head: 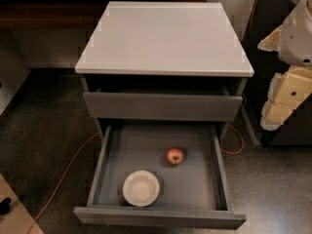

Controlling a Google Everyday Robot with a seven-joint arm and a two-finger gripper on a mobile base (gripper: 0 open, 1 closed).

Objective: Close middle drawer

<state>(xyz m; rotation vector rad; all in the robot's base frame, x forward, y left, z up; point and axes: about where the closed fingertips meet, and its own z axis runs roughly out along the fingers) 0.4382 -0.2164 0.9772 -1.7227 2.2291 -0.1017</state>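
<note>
The middle drawer (pixel 161 217) stood pulled far out of a small cabinet, seen from above and in front, its plain dark-grey front panel without a handle reaching almost to the bottom edge of the view. Its grey floor was open to view. A white bowl (pixel 141 188) sat upright on that floor near the front, left of centre. A small red apple (pixel 175 156) lay further back, near the middle, apart from the bowl.

Above the open drawer, the grey front of the upper drawer (pixel 161 106) ran across the cabinet, with a small pale speck toward its right end. A flat white top (pixel 163 35) capped the cabinet, with a dark gap beneath it.

The gripper (pixel 285 96), on a white and cream arm, hung at the right edge of the view, beside the cabinet at about the height of its top, well apart from the drawer and touching nothing visible. It was wide open and holding nothing.

An orange cable (pixel 63 174) trailed over the dark speckled floor (pixel 44 130) to the left of the cabinet, and looped out again on the right.
</note>
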